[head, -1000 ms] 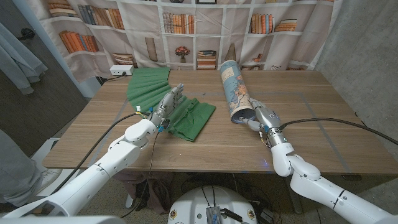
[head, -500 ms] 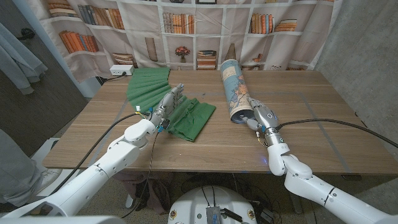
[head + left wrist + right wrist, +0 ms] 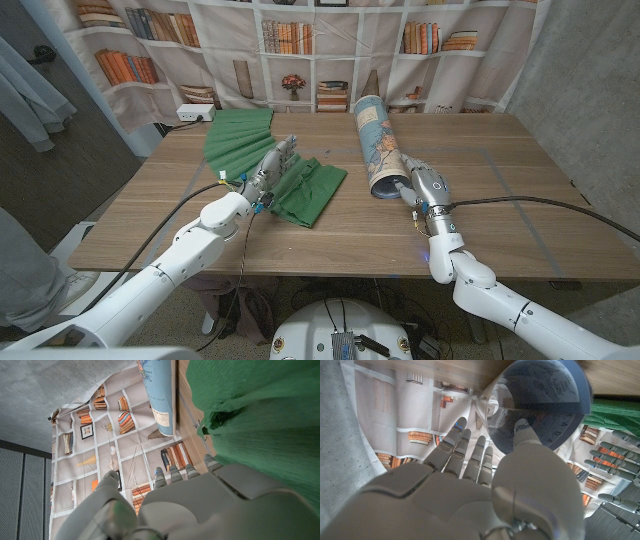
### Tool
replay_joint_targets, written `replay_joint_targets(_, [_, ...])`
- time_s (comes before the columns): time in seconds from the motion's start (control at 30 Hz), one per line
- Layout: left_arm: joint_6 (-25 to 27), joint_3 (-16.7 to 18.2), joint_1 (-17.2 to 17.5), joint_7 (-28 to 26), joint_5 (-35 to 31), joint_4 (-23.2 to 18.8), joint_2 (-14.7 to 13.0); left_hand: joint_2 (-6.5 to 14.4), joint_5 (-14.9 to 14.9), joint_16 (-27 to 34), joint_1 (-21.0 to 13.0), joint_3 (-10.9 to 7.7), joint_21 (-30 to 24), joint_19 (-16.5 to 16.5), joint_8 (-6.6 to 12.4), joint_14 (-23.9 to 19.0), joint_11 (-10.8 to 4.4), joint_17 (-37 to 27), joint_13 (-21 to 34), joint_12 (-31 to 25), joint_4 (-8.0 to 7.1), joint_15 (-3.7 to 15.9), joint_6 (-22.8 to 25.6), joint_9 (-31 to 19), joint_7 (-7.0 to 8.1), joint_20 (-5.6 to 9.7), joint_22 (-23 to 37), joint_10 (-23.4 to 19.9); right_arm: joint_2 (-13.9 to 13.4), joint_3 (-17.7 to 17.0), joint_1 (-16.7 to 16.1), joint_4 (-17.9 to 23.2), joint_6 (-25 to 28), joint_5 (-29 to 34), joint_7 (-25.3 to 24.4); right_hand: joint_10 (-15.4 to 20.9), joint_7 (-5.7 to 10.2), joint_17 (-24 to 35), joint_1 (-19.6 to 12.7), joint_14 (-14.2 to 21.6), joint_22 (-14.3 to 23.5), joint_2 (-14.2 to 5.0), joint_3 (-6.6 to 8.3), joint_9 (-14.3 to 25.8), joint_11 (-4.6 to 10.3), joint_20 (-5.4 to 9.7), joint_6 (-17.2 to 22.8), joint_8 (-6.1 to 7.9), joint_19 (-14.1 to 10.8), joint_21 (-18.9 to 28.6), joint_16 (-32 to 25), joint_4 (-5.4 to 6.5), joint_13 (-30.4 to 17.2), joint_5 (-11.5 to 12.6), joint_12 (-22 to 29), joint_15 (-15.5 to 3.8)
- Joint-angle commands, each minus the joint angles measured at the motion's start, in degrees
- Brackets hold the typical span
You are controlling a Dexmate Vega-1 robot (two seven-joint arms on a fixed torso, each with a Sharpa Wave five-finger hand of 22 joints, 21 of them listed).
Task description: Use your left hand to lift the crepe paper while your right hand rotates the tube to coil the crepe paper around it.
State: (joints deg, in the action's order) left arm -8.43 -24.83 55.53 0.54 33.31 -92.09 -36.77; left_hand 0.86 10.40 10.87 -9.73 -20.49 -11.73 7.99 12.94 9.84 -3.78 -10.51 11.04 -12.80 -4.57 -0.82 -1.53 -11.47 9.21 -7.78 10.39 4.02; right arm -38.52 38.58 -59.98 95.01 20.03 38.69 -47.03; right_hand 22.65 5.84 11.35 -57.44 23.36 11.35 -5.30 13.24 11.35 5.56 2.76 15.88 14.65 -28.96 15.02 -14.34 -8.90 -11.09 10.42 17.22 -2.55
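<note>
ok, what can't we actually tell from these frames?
- Left hand contact with the crepe paper: head view, the back of the hand hides the palm side; left wrist view, the hand's own bulk blocks it.
- Right hand grip on the tube: the fingers sit at the tube's near end, but actual contact is unclear.
- Print on the tube: too small to read.

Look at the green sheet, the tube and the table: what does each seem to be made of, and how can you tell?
Green crepe paper: matte, crinkled, soft folds.
Tube: probably cardboard, with a printed map-like wrap and an open, hollow end seen in the right wrist view.
Table: wood or wood-look laminate, with visible grain.
</note>
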Motion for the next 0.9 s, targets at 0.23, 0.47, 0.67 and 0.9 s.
replay_joint_targets(0.23, [-0.46, 0.35, 1.37, 0.13, 0.66, -0.71, -0.5, 0.1, 0.07, 0.26, -0.26, 0.13, -0.14, -0.21, -0.15, 0.45, -0.04, -0.16, 0.15, -0.22, -0.09, -0.48, 0.42, -0.01, 0.08, -0.03, 0.17, -0.31, 1.16, 2.23, 1.68, -1.12, 3.57, 0.65, -0.13, -0.87, -0.19, 0.1, -0.47, -0.03, 0.25, 0.38, -0.57, 0.14, -1.27, 2.71, 0.72, 0.17, -1.09, 0.63, 0.11, 0.11, -0.19, 0.0, -0.6, -8.84])
replay_joint_targets(0.47, [-1.14, 0.54, 1.76, 0.27, 0.85, -0.63, -0.46, 0.11, 0.08, 0.25, -0.26, 0.16, -0.12, -0.19, -0.19, 0.42, -0.05, -0.16, 0.15, -0.21, -0.1, -0.41, 0.47, 0.0, 0.12, -0.01, 0.17, -0.38, 1.28, 3.01, 2.38, -0.96, 4.26, 0.69, 0.96, -1.51, -0.32, 0.42, 0.95, -0.69, 0.33, -0.37, -1.14, 0.12, -1.07, 3.26, 1.31, 0.08, -0.64, 0.5, 0.34, 1.3, -0.1, -0.02, -1.11, -8.9])
replay_joint_targets(0.67, [-1.47, 0.81, 2.35, 0.27, 1.04, -0.85, -0.7, 0.12, 0.08, 0.24, -0.25, 0.18, -0.12, -0.23, -0.21, 0.39, -0.08, -0.17, 0.15, -0.21, -0.1, -0.42, 0.54, 0.0, 0.12, 0.0, 0.17, -0.44, 1.43, 3.16, 2.73, -0.72, 4.85, 0.26, 1.65, -1.23, -0.09, 0.43, 1.19, -0.51, 0.36, -0.71, -1.16, 0.11, -0.68, 3.47, 1.58, 0.04, -0.73, 0.55, 0.37, 1.52, -0.06, 0.04, -1.1, -9.19])
replay_joint_targets(0.9, [-1.72, 0.98, 2.99, 0.32, 1.26, -1.22, -0.92, 0.13, 0.08, 0.23, -0.24, 0.21, -0.11, -0.24, -0.24, 0.38, -0.04, -0.17, 0.15, -0.23, -0.11, -0.4, 0.61, 0.0, 0.06, -0.02, 0.17, -0.61, 2.58, 3.51, 3.28, -1.43, 5.74, 0.24, 0.74, 3.0, -0.1, 0.04, 1.25, 3.99, 0.64, -1.36, -0.89, 0.03, -0.63, 3.68, 3.28, -0.03, -3.53, 1.91, -0.33, 1.52, 0.15, 0.18, -0.05, -9.65])
